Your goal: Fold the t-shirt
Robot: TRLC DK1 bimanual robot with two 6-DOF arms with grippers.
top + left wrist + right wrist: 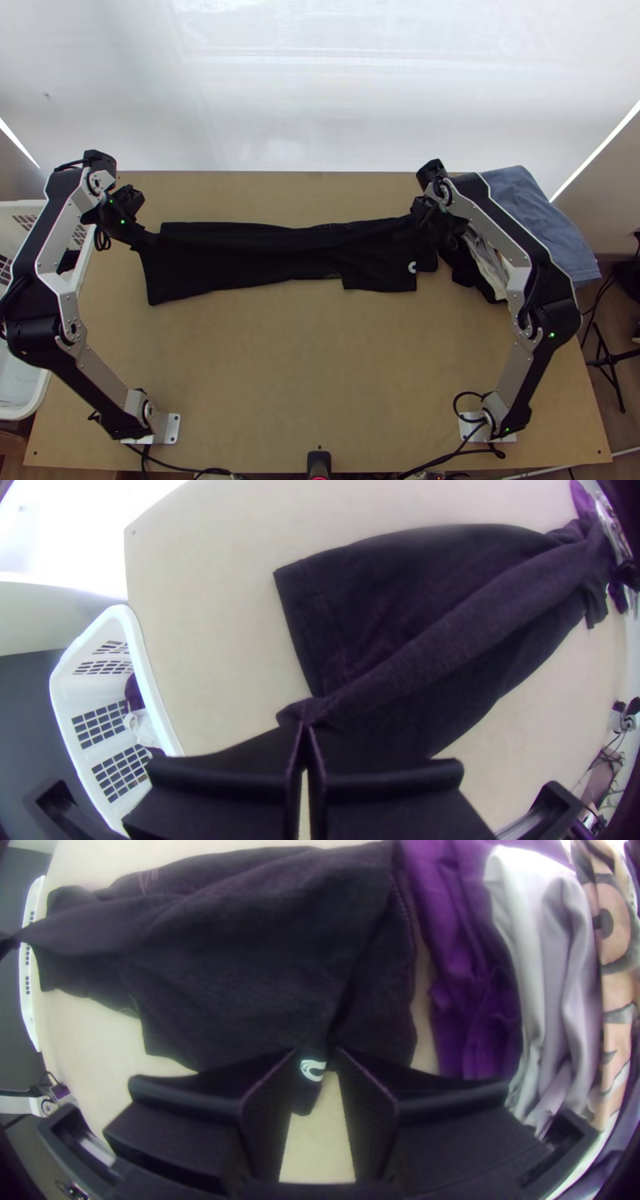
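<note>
Left gripper (152,238) pinching black t-shirt (232,260), fingers together, right gripper (430,214) parted, any hold unclear

From high over its near edge, one view looks steeply down on my bench (320,360); my two wrist views face it from close above. All three share the black t-shirt (232,256).

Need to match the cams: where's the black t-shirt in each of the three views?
Top view: t-shirt lies lengthwise across the table, between the two arms' far ends.
Left wrist view: t-shirt runs away from the left gripper, shut on one end.
Right wrist view: t-shirt beside the purple cloth, white logo between the open fingers.
Shared landmark: white basket, past the left-arm end.
</note>
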